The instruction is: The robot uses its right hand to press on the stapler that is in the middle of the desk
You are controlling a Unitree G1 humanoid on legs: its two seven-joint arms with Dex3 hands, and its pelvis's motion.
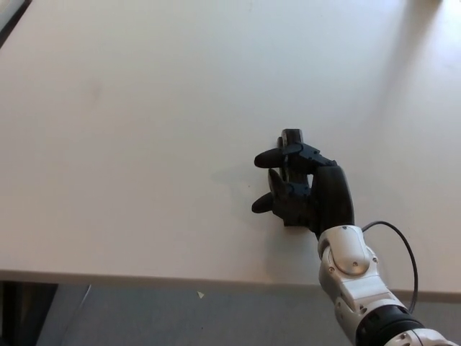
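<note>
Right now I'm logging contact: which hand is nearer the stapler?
Right. The right hand lies over the stapler, covering most of it; the left hand is not in view.

I find no readable text, label, brand, number or sign anywhere in my head view. The desk [144,108] surface carries no markings. The stapler [292,137] at centre right shows no legible lettering, and the white casing of my right forearm [349,263] at lower right bears no legible print.
</note>
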